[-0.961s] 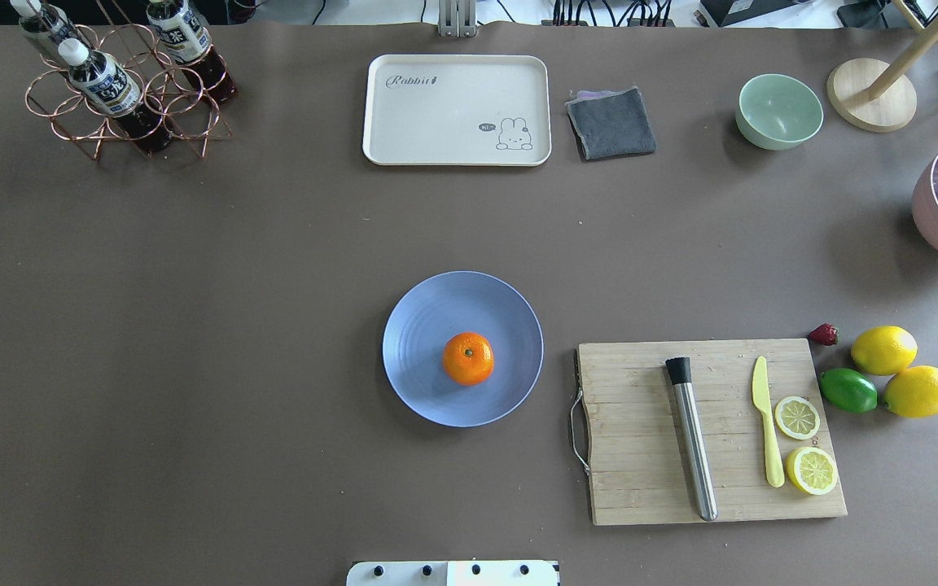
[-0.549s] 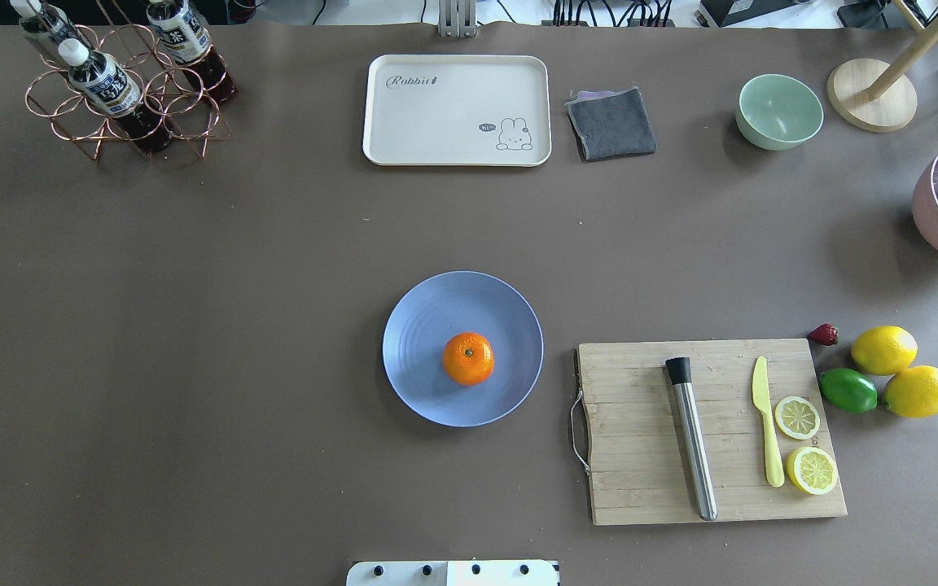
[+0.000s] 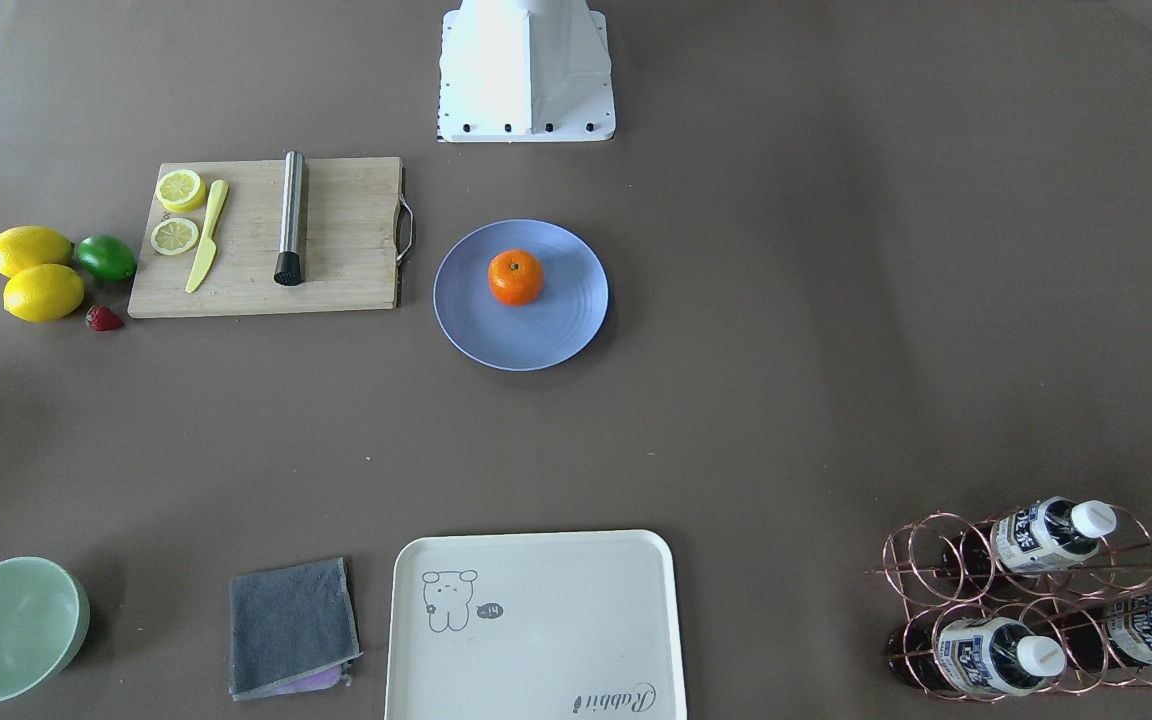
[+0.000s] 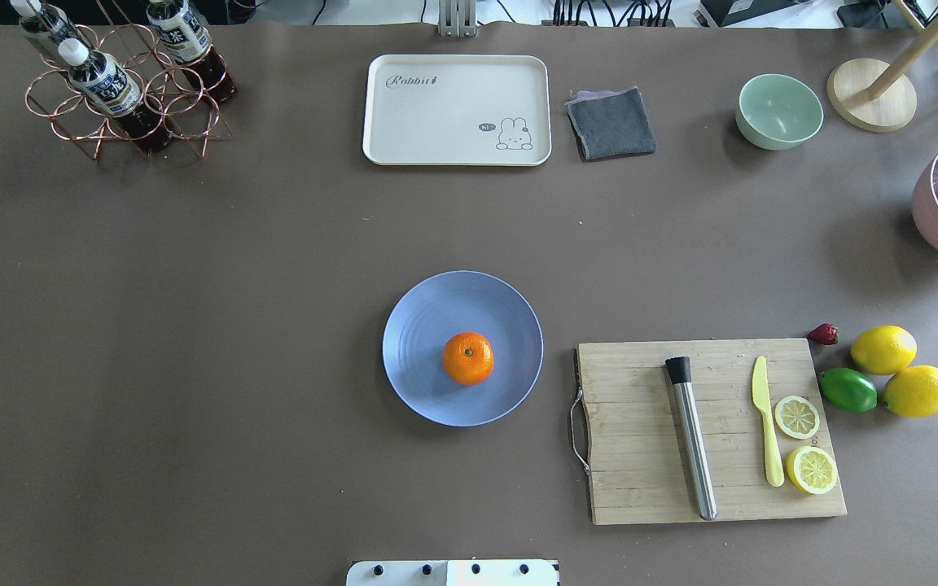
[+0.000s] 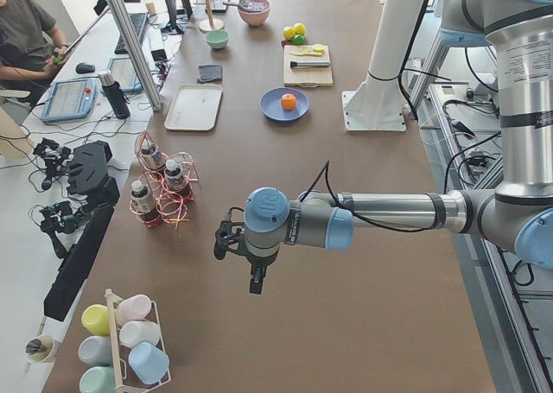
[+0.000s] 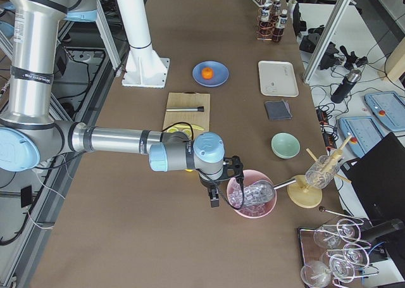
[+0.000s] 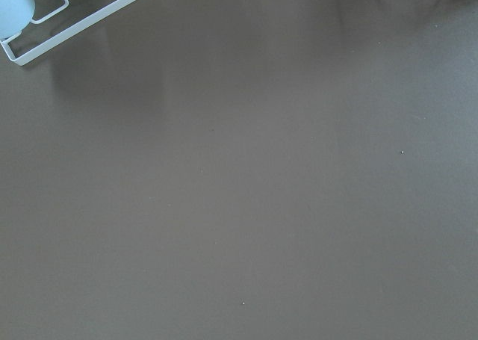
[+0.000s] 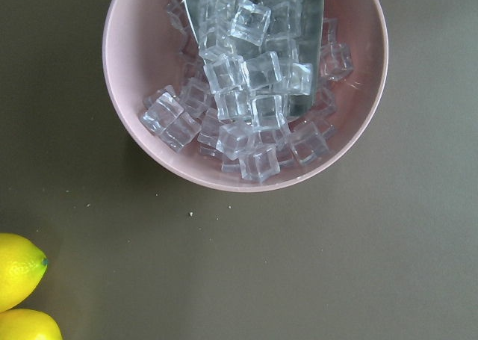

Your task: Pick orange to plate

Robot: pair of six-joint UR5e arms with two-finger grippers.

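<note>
The orange (image 4: 468, 358) sits on the plate (image 4: 424, 325), just off its centre; the left gripper (image 5: 257, 282) and right gripper (image 6: 214, 199) hang above the desk (image 4: 192, 325), well apart from it. Whether either is released or clenched, I cannot tell.

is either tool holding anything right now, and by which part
Nothing seen held: the orange sits free on the plate, far from left tool and right tool.

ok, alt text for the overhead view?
An orange sits on a blue plate mid-table. To its right, a cutting board holds a knife, a rod and lemon slices; a tray, cloth and bowl line the far edge.
</note>
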